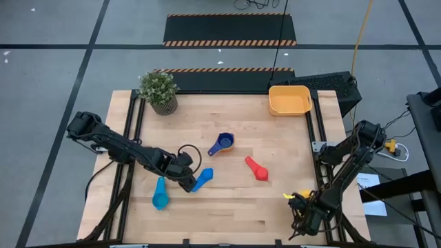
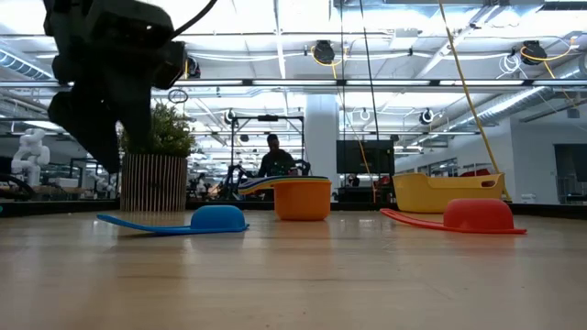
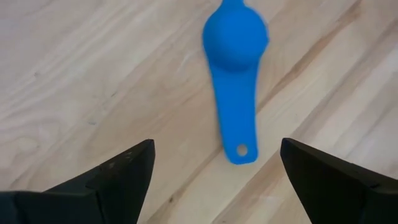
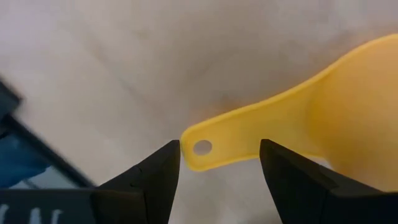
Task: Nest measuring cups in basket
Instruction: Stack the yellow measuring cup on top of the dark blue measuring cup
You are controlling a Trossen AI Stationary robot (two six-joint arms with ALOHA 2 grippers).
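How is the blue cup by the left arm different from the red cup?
The blue cup lies below the left gripper's open fingers; the red cup lies alone, with no gripper near it. The blue cup is blue and sits toward the table's left; the red cup is red and sits right of the middle. Both lie bowl-down on the wood, outside the basket.
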